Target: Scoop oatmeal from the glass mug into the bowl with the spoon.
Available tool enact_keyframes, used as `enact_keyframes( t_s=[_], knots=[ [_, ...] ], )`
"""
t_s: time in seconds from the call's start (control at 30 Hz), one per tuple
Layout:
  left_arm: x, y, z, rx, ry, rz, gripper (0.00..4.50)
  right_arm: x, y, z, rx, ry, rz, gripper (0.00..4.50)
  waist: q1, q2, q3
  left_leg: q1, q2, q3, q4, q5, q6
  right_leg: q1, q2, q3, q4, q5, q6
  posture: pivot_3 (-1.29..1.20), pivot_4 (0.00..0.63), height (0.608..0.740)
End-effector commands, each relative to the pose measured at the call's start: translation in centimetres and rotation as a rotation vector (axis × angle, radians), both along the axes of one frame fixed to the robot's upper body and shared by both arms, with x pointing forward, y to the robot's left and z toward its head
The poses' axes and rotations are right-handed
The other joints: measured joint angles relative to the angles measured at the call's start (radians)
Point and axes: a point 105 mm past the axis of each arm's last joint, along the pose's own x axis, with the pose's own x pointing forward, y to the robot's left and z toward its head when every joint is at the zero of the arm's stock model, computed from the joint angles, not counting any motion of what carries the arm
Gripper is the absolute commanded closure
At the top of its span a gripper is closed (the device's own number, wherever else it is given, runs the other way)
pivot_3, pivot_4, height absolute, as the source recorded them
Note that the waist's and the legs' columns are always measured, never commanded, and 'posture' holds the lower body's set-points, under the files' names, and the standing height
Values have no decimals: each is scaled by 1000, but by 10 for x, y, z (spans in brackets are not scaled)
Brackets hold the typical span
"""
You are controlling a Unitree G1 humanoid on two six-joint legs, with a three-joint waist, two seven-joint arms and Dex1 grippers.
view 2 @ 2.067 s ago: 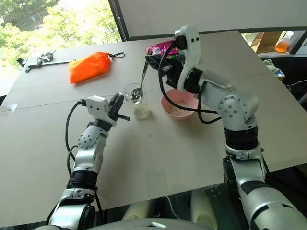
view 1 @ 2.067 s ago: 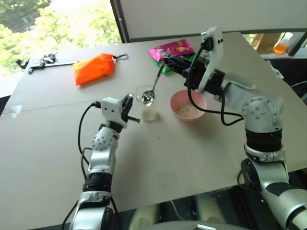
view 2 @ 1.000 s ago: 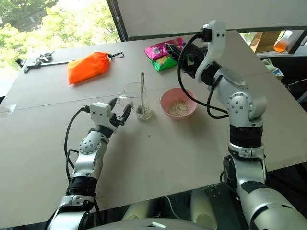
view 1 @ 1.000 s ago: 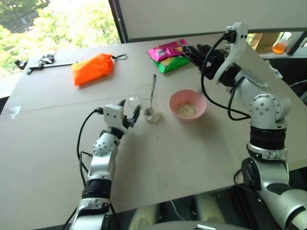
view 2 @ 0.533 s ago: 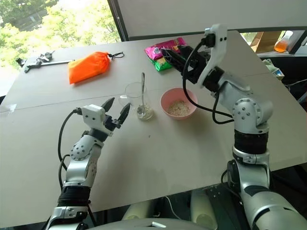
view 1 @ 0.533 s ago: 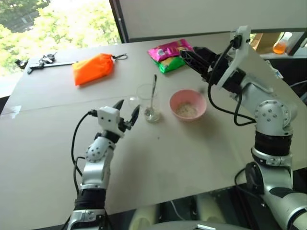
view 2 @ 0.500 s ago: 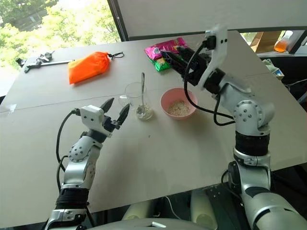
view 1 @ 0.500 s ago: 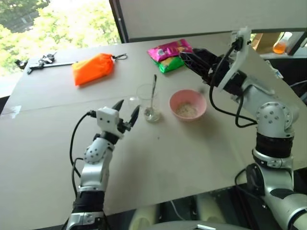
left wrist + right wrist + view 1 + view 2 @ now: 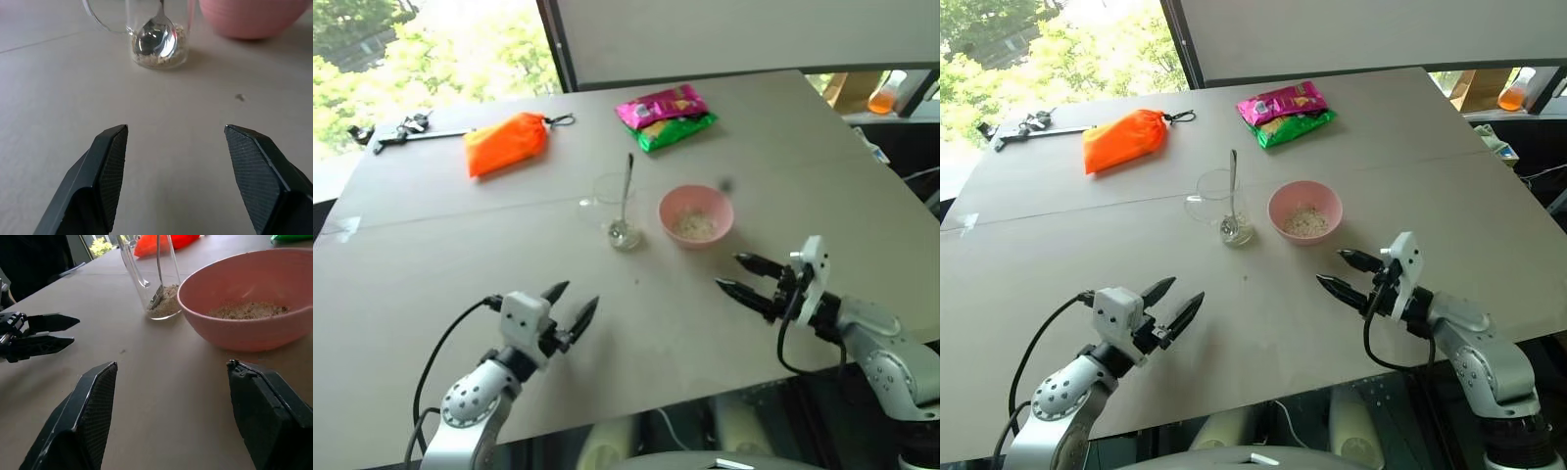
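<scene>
Left eye view: both end effectors, left [image 9: 573, 305] and right [image 9: 738, 275], gape wide, empty.

An orange drawstring pouch [image 9: 505, 142], pink and green snack packets [image 9: 666, 115] and a dark tool with keys [image 9: 396, 130] lie on the far tabletop [image 9: 431, 255].

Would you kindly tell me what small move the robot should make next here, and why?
Probably keep drawing both grippers back to rest. The spoon stands in the glass mug, unheld, with oatmeal left at the bottom beside the pink bowl. Both grippers, including the left gripper, hang open near the table edge.
</scene>
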Motion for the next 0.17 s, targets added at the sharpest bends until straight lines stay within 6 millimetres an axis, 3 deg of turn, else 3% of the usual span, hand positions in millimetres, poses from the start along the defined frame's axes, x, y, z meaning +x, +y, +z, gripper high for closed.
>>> enact_keyframes(
  t_s=[0.03,0.17],
  knots=[
    [-3,-3,5,46,-21,-37,1243,-6,-6,-15,-36,-48,1,889,1,0,0,2,0,-1,0,0,0,3,1,-2,-2,-2,-1,0,150,740],
    [-4,0,6,62,-34,-31,1243,-11,-14,-31,-75,-39,7,889,2,0,0,4,0,-1,0,0,0,6,0,-2,-4,1,1,0,150,740]
  ],
)
